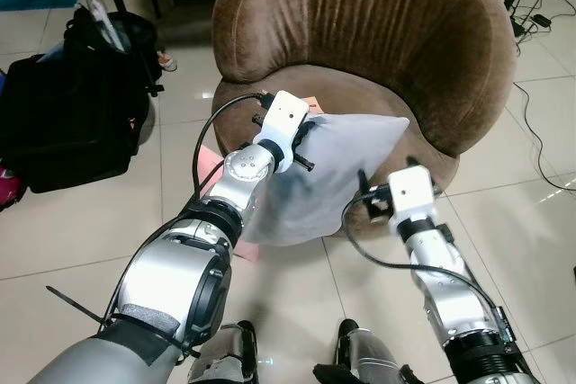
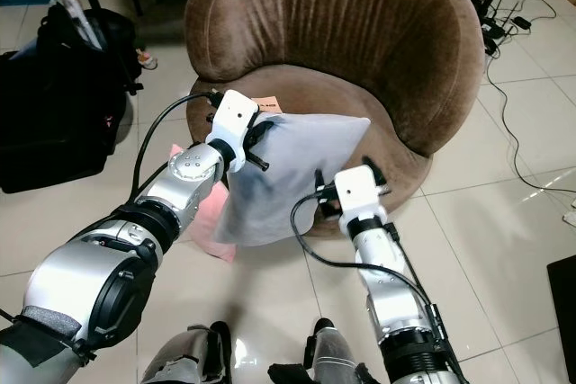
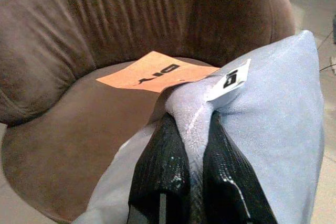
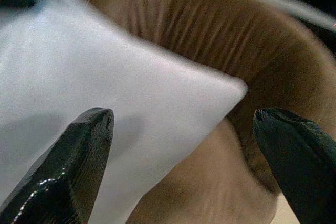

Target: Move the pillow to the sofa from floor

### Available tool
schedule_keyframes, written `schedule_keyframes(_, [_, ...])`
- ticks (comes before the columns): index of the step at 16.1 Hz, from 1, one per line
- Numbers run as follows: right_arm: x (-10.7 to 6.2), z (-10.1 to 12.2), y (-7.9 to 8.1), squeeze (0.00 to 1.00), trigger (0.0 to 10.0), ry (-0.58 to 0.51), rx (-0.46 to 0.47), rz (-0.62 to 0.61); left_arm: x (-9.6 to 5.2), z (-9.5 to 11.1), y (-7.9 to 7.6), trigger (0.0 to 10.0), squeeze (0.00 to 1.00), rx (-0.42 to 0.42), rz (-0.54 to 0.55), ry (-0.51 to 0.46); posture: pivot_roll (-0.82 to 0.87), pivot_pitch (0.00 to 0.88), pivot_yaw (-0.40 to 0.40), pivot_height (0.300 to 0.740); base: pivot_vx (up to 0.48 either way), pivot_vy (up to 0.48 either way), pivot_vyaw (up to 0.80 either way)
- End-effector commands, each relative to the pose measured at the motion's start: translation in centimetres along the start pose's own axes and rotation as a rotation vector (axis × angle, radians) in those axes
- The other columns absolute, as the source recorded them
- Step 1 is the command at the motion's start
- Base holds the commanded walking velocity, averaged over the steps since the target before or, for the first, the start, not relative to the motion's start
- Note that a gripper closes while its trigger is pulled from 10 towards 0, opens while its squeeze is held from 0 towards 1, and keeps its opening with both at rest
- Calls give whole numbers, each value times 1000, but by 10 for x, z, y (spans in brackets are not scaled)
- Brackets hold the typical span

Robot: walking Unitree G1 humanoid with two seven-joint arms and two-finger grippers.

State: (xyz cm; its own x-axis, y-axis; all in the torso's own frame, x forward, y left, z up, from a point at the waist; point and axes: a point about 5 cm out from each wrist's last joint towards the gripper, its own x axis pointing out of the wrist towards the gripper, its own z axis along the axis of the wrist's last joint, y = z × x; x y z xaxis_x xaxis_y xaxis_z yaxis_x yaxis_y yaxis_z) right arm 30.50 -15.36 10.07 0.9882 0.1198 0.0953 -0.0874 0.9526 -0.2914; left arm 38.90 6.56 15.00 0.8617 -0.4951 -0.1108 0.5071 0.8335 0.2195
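Left eye view: pale pillow [image 1: 328, 177] held off the floor at the brown sofa's [image 1: 378, 24] near edge. Left wrist view: left tool [image 3: 191, 124] pinches a pillow corner (white tag beside). Right wrist view: right tool [image 4: 184, 129] spread wide, pillow corner between the fingers, untouched.

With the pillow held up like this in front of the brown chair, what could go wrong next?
1. The left gripper pinches only a small fold at the corner of the pillow, so it may slip out.
2. The right gripper is open beside it and gives no support.
3. An orange tag hangs from the pillow's held corner and may get covered.
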Motion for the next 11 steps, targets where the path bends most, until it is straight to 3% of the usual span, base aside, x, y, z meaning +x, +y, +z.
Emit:
schedule_keyframes(1, [2, 13, -18, 0, 10000, -74, -11, -66, 6, 31, 4, 0, 0, 47, 11, -124, -82, 150, -12, 740, 0, 0, 0])
schedule_keyframes(3, [10, 34, -36, 0, 10000, -189, -50, -122, 3, 49, 19, 0, 0, 28, 68, -219, -65, 150, -16, 740, 0, 0, 0])
schedule_keyframes(8, [7, 46, -26, 0, 10000, -262, -89, -34, -13, 53, 42, 0, 0, 92, 108, -327, -8, 159, -36, 740, 0, 0, 0])
schedule_keyframes(11, [4, 50, -38, 0, 10000, -292, -115, -43, -25, 60, 59, 0, 0, 163, 161, -392, 23, 159, -46, 740, 0, 0, 0])
